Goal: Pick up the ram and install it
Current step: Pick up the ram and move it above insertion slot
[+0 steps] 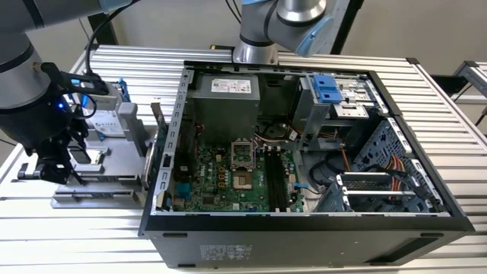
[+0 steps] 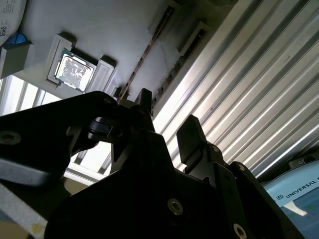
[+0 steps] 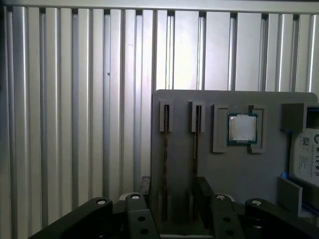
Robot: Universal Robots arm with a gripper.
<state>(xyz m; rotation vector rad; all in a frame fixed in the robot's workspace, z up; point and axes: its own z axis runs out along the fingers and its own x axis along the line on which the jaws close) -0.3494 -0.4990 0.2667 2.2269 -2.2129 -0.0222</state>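
Note:
Two thin ram sticks stand on edge in parallel slots of a grey fixture plate (image 3: 234,169). In the first wrist view they are dark lines, one ram stick (image 3: 165,159) and a second (image 3: 196,149). My gripper (image 3: 174,191) hangs over the near end of these slots, open. The first stick runs into the gap between its black fingers (image 3: 144,185), and the second runs behind the other finger. In the second wrist view the gripper (image 2: 167,122) sits just short of a stick's (image 2: 144,55) end. In the exterior view the gripper (image 1: 55,168) is at the exterior view's left, beside the open computer case (image 1: 304,228).
A square silver CPU (image 3: 242,128) lies in a pocket of the fixture beside the sticks, and a hard drive (image 3: 305,159) lies beyond it. The motherboard's black slots (image 1: 275,182) are inside the case. A second arm's base (image 1: 255,51) stands behind the case on the ribbed metal table (image 3: 75,124).

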